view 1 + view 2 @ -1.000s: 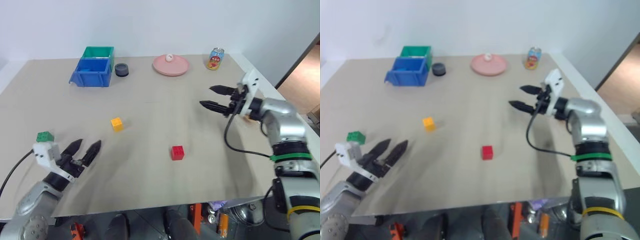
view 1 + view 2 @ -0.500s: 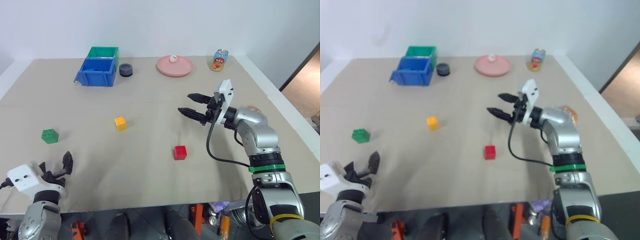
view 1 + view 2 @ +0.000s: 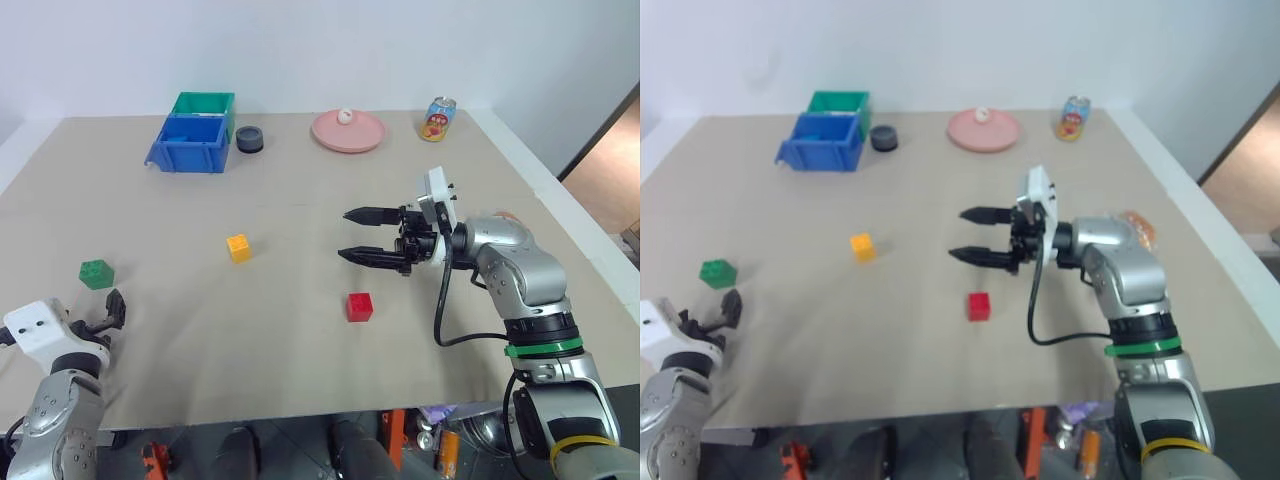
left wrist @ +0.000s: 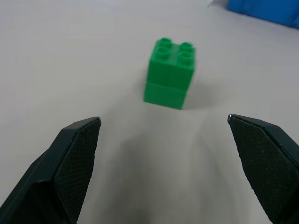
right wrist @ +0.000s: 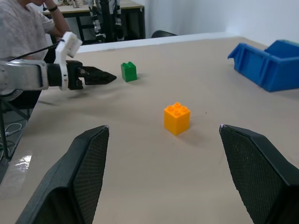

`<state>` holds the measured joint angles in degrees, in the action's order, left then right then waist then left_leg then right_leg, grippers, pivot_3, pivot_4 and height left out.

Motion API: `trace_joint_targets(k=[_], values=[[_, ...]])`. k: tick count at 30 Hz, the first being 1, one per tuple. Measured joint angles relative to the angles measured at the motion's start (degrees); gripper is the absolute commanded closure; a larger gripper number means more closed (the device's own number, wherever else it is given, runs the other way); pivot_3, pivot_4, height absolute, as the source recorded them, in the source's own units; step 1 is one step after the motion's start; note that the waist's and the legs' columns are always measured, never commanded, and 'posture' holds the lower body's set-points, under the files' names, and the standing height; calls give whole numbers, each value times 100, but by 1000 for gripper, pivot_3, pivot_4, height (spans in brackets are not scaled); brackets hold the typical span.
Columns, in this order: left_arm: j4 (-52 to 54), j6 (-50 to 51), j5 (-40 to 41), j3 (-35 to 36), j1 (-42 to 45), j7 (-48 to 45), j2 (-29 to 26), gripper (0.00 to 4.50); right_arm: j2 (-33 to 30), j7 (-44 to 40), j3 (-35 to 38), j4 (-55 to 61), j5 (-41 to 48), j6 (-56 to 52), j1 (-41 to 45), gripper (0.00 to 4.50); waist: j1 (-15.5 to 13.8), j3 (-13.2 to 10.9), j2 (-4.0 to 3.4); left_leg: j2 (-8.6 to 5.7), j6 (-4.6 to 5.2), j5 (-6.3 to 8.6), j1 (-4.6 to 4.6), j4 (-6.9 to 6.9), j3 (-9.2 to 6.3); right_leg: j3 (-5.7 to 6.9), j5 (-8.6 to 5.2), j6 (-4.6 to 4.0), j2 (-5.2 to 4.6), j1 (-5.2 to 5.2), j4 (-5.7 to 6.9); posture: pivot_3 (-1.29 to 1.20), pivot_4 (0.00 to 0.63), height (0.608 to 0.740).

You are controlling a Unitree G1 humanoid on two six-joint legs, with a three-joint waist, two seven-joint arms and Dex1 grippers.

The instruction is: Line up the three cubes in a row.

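Swinging my right gripper (image 3: 362,235) leftward since the earlier frame, I hold it spread and empty over the table beyond the red cube (image 3: 359,306). My left gripper (image 4: 163,140) has pulled back, open, facing the studded green cube (image 4: 170,73). The yellow cube (image 3: 238,247) lies between green and red.

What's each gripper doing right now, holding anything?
Left gripper: open, empty, aimed at the green cube.
Right gripper: open, empty, above the table near the red cube.
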<state>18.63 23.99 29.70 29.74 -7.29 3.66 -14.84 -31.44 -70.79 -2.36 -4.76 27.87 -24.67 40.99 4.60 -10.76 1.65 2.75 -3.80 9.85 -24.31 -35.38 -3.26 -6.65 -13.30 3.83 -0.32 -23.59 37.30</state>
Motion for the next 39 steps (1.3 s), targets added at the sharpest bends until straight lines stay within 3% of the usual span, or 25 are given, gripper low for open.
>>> trace_joint_targets(k=[21, 22, 30, 39], values=[[-1758, -58, -757, -354, 1393, -634, -650, 0, 19, 238, 9, 436, 0, 23, -352, 600, -43, 1, 2, 0, 1, -6, 2, 1, -6, 11, 4, 2, -1, 8, 1, 0, 150, 736], [-1872, -69, -807, -365, 1485, -660, -675, 515, 18, 245, 8, 462, 0, 23, -379, 565, -51, 1, 1, 0, 2, -9, 2, 2, -8, 14, 5, 1, -1, 8, 1, 0, 150, 736], [-2321, -168, -1071, -503, 1791, -915, -852, 3139, -8, 365, 10, 507, -1, 47, -429, 565, -71, 2, -1, 0, 1, -15, 3, 1, -8, 16, 10, 3, -4, 13, 1, 0, 150, 736], [-2240, -331, -1283, -809, 1748, -1365, -953, 3172, -62, 375, 10, 503, -12, 163, -428, 565, -123, 1, 0, 0, 0, -16, -3, 1, -8, 17, 9, 4, -7, 10, -1, 0, 150, 736]])
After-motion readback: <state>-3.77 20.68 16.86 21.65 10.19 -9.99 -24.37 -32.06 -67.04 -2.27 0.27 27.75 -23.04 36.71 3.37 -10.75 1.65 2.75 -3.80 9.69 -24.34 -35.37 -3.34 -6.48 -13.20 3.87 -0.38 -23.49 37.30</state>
